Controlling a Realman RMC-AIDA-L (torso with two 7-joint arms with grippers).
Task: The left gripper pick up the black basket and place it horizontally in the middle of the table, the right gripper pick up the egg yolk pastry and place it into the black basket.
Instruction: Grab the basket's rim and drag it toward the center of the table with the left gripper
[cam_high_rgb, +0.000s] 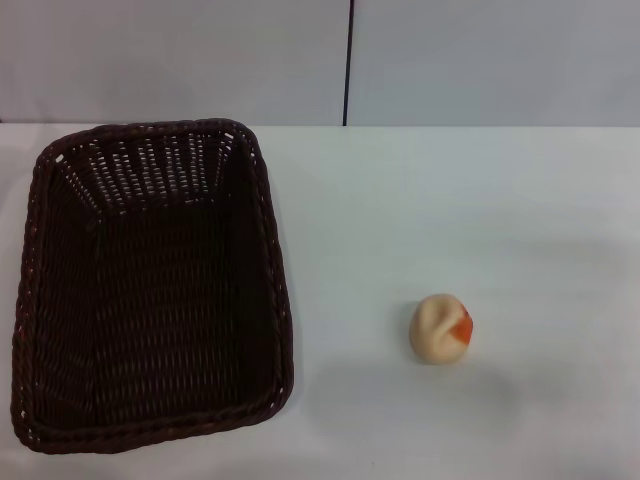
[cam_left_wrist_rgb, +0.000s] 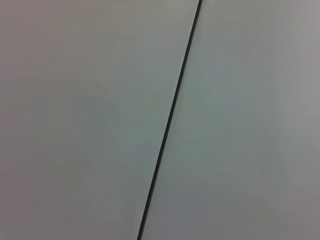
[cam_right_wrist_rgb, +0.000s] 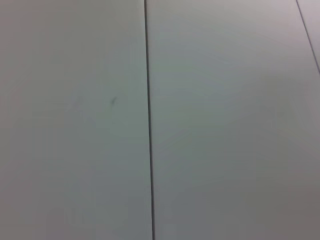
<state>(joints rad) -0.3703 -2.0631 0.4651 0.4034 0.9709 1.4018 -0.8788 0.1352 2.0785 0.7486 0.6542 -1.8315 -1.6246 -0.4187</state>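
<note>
On white table's left: dark woven wicker black basket (cam_high_rgb: 150, 290), lengthwise, untouched. Cream egg yolk pastry (cam_high_rgb: 440, 328) well apart. Grippers unseen, both empty. Next: left grasps rim.

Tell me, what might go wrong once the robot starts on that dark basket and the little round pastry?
The black basket sits at the table's left side with its long axis running away from the robot, so it must be turned; a one-sided rim grip could let it tilt or swing. The egg yolk pastry is small and round, so it may roll or get squashed when pinched. Neither gripper is in view yet.
</note>
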